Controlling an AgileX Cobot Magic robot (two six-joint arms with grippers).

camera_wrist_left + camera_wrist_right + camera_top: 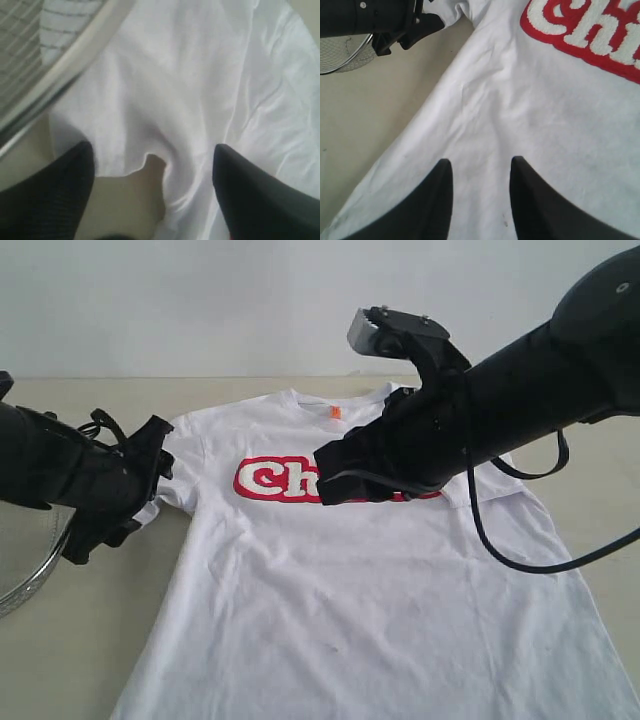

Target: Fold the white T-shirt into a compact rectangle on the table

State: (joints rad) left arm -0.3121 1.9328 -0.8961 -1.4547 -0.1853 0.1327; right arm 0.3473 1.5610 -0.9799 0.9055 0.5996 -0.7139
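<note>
White T-shirt (380, 590) flat, print (262, 478) up, on desk (60, 660); left fingers (55, 195) spread wide over its sleeve (150, 100); right fingers (427, 210) parted over shirt front, neither grasping anything.

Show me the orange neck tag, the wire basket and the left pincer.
orange neck tag (335, 412): exterior view, middle of the tag.
wire basket (42, 572): exterior view, its metal rim.
left pincer (152, 149): left wrist view, midway between its fingertips.
</note>
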